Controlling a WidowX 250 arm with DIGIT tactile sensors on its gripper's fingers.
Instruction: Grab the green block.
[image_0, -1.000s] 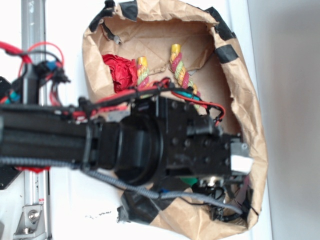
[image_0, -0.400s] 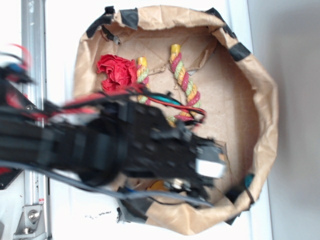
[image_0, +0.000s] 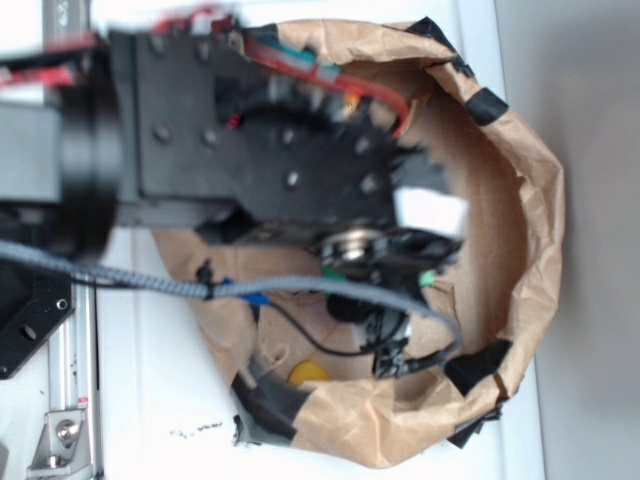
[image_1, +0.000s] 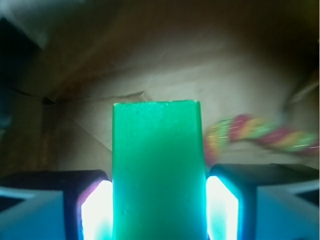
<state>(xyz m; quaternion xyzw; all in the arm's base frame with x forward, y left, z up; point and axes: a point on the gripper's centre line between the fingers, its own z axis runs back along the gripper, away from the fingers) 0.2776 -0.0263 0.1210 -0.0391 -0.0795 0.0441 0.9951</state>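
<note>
- The green block (image_1: 157, 170) fills the lower middle of the wrist view, standing between the two fingers of the gripper (image_1: 157, 210).
- Both fingers (image_1: 95, 210) press against the block's long sides, one on each side, so the gripper is closed on the block with only the block's width between its jaws.
- The block's long axis runs straight out from the gripper, away from the wrist camera; its far end is a flat, sharp-cornered edge pointing at the brown paper beyond.
- That brown paper belongs to the paper bag (image_0: 520, 240), a crumpled open container patched with black tape that sits on the white desk (image_0: 150, 400).
- Relative to the block, the twisted rope toy (image_1: 260, 135) lies to the right and farther off in the wrist view, red, yellow and green strands blurred, resting on the bag's paper floor.
- The wrist view shows paper behind and around the block's far end; whether the block touches the bag's floor cannot be told.
- In the exterior view the black arm and gripper (image_0: 425, 270) reach across the bag's opening and hide most of its inside; only slivers of green show at the gripper tip.
- A small yellow rounded piece (image_0: 308, 373) lies on the bag's floor near its lower rim, apart from the gripper.
</note>
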